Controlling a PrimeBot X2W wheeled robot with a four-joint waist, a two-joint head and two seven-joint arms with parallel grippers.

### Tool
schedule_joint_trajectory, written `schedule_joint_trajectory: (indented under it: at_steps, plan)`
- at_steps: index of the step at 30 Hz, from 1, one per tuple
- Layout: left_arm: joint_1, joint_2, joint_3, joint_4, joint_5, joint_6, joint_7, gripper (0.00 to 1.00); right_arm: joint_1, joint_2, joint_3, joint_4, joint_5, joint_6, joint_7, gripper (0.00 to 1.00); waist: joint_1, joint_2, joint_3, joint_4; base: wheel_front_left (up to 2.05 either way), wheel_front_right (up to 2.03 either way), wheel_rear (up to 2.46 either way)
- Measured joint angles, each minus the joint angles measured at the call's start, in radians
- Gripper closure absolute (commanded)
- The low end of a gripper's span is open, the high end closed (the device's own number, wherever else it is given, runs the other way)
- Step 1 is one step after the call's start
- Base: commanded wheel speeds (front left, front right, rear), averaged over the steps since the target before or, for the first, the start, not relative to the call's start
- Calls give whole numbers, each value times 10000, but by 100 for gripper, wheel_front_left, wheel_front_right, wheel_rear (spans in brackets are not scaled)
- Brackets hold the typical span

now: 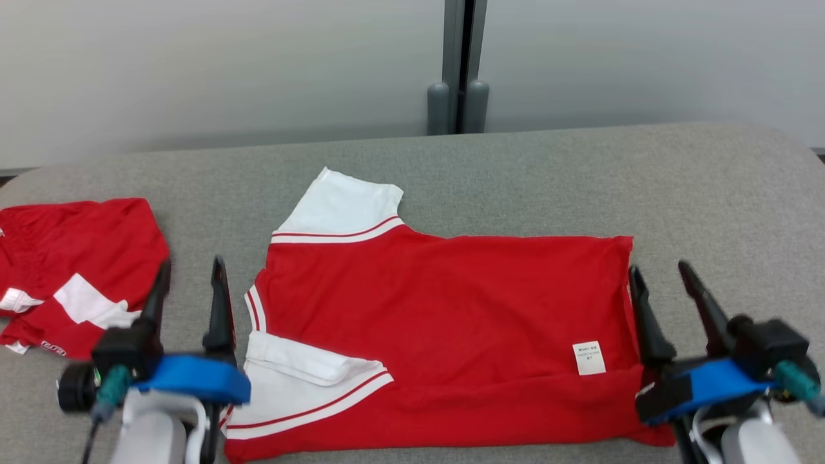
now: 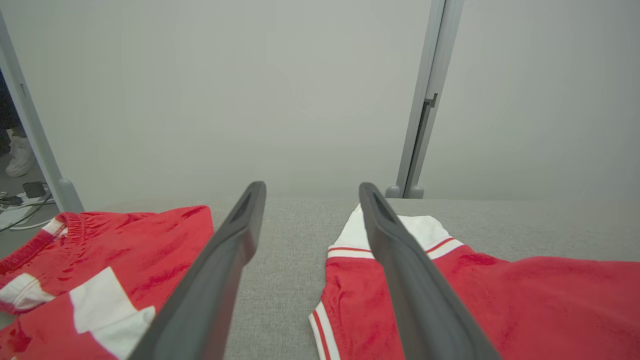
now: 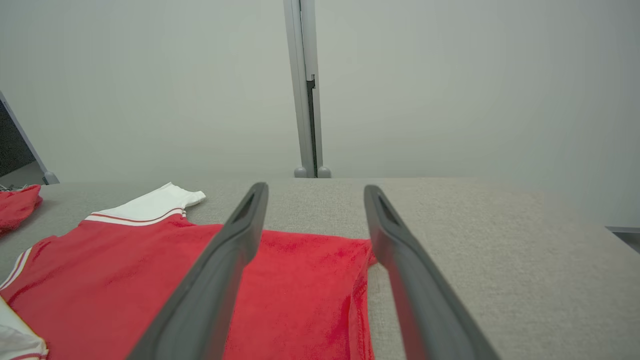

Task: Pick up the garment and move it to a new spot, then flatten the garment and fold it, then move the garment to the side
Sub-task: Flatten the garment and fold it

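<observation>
Head view: my left hand (image 1: 192, 265) and right hand (image 1: 659, 267) stand wide open, empty. Between them the garment (image 1: 438, 309) lies flat on the table (image 1: 709, 193). I judge it light and limp; pinch the edges nearest each hand.

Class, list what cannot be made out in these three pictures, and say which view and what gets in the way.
Label on the shirt: print too small, head view.
Shirt's near right corner: partly behind the right tool, head view.
Second red garment: cut by the left edge, partly behind the left tool, head view.
Shoe: wearer cut off, left wrist view.
</observation>
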Motion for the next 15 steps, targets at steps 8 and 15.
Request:
schedule_joint_trajectory:
  at_steps: [8,15]
  plan:
    - [-3377,871,-458,410,113,-445,683,0,-2091,-897,-59,-186,58,0,857,0,3,0,984,-346,0,0,0]
    - [-6714,1645,-1285,1310,-286,-627,2127,0,-3902,-1335,61,-387,332,0,1289,0,4,0,2505,-916,0,0,0]
